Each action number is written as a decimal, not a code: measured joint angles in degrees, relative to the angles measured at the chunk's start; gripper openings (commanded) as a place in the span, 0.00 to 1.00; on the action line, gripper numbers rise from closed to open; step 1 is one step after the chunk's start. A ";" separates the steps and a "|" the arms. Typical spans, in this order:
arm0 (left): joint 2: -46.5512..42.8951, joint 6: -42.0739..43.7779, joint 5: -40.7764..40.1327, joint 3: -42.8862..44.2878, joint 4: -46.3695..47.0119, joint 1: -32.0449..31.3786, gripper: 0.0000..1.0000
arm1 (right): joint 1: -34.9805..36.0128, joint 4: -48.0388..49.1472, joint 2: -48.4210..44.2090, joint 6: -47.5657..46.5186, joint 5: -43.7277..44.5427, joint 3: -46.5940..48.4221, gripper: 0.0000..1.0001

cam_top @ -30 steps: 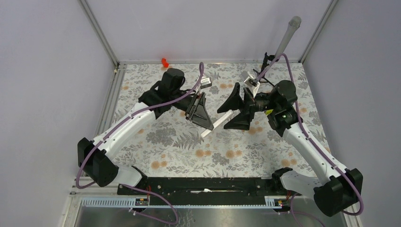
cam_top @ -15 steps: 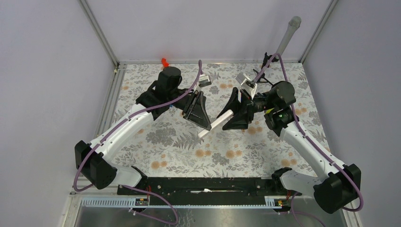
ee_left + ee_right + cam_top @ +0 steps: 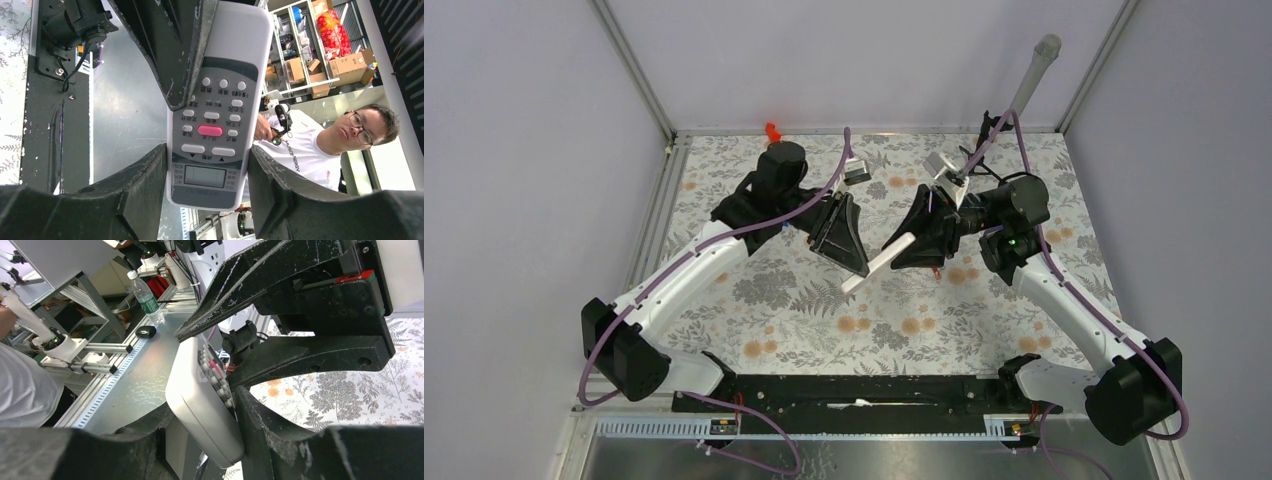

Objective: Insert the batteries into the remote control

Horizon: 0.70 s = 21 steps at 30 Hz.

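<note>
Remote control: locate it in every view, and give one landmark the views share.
Top external: remote control at centre, a slanting white bar.
Left wrist: remote control fills the middle, button face toward camera.
Right wrist: remote control lower centre, seen edge-on.
Shared landmark: floral table cover.

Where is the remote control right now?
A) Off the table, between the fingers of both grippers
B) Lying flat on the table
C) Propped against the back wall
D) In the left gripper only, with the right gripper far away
A: the top view shows the remote control tilted above the table, and each wrist view shows it between the fingers of the left gripper and right gripper.
</note>
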 measured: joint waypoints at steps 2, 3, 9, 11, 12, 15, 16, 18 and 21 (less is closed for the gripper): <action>-0.13 -0.52 0.02 0.00 0.76 -0.04 0.60 | 0.02 1.25 0.00 0.48 0.13 0.00 0.09; -0.15 -1.18 0.04 -0.02 1.44 -0.04 0.65 | 0.02 1.66 -0.02 0.74 0.26 0.00 0.06; -1.73 -16.83 -1.73 -7.74 25.16 3.10 0.85 | 0.02 2.80 -0.07 4.81 3.43 0.00 0.00; -2.05 -26.01 -2.99 -12.35 38.07 6.78 0.83 | 0.02 2.78 -0.04 5.95 4.96 0.00 0.00; -1.81 -31.56 -4.17 -14.67 45.48 8.46 0.82 | 0.02 2.71 -0.04 6.58 6.12 0.00 0.00; -0.66 -39.65 -6.91 -17.57 56.52 13.29 0.86 | 0.02 -2.05 -0.07 6.54 11.50 0.33 0.00; -0.24 -41.35 -8.02 -18.45 59.23 14.34 0.87 | 0.02 -5.55 0.07 5.77 14.23 0.68 0.00; 0.33 -41.94 -10.54 -20.44 61.79 16.17 0.87 | 0.04 -11.76 0.46 4.52 20.11 0.96 0.00; -0.13 -31.65 -16.20 -20.61 50.05 17.62 0.90 | 0.02 -18.47 0.72 3.17 28.30 -0.11 0.00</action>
